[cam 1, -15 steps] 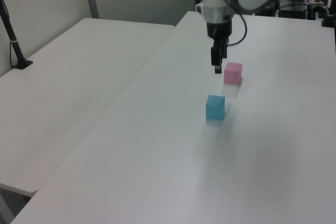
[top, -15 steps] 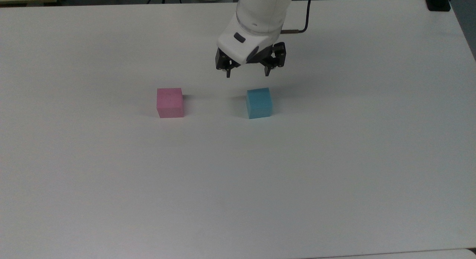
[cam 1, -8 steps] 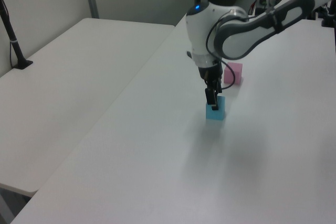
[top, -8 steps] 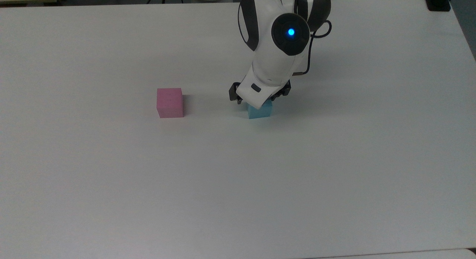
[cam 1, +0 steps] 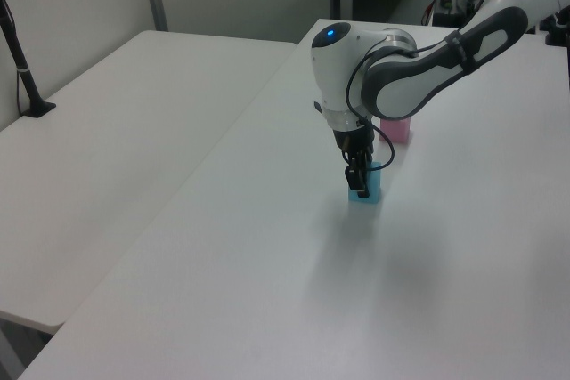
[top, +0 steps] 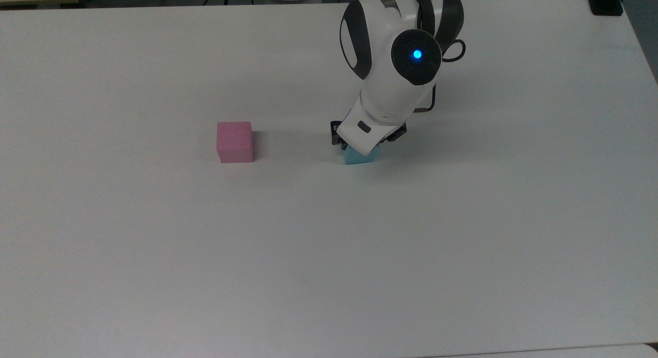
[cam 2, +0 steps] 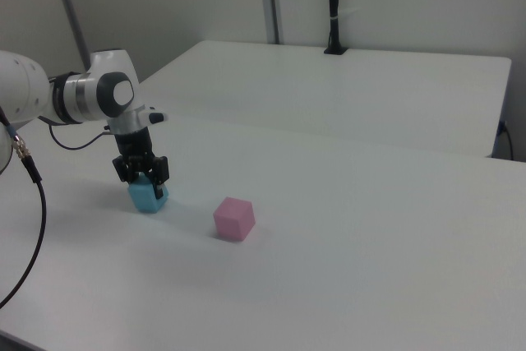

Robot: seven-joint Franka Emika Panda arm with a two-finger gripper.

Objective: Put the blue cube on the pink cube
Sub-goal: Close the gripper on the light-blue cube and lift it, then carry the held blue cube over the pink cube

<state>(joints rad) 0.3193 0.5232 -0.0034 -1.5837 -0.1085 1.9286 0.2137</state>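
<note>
top view: high, looking down | left view, right view: oblique, opposite sides | shared: table (top: 154, 255)

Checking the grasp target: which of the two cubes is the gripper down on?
The blue cube. The gripper sits right over it with jaws at its sides, while the pink cube stands apart on the table, untouched.

White table (top: 154, 255) — matte, plain top. 2 cubes rest directly on it: the pink cube (top: 235, 142) toward the top view's left, the blue cube (top: 354, 156) toward the top view's right, well apart, roughly in 1 row. Both sit flat on a face. In the right view the order flips — blue cube (cam 2: 148, 196) left, pink cube (cam 2: 234, 219) right.
</note>
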